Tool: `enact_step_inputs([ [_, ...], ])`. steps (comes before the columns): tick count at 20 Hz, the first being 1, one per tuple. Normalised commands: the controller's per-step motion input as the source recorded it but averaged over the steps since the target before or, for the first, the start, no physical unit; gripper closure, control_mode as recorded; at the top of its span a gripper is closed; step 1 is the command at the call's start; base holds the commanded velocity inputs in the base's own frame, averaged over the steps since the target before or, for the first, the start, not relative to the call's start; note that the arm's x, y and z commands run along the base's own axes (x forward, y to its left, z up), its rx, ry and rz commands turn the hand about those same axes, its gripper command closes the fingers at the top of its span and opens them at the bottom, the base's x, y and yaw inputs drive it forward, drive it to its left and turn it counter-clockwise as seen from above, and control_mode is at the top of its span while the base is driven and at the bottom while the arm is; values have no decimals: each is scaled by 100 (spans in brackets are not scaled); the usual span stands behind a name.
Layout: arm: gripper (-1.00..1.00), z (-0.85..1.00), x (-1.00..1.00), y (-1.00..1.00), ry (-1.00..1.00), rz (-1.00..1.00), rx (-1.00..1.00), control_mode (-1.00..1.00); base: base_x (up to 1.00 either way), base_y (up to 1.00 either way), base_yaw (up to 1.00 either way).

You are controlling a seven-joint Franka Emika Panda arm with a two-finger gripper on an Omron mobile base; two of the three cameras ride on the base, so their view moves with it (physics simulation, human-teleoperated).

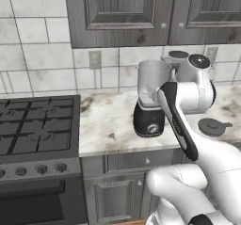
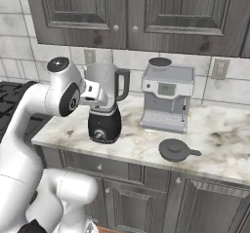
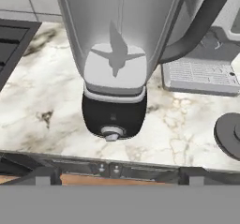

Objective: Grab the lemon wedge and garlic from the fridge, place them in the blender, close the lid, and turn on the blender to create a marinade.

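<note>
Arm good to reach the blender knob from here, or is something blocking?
Probably yes. The blender stands near the counter's front edge with its silver knob facing the robot, bare marble in front. The lid and coffee machine sit off to its side, out of the way.

Glossy black blender [image 3: 114, 110] base, clear grey jar, on a veined marble-look counter [image 3: 42, 110].
</note>
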Motion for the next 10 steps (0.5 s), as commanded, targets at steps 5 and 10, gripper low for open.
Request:
enact_step_inputs([
  [5, -100, -50, -30, 3, 26, -15, 1, -100, 0, 0, 0],
  [10, -100, -7, 0, -2, 1, -1, 6, -100, 0, 0, 0],
])
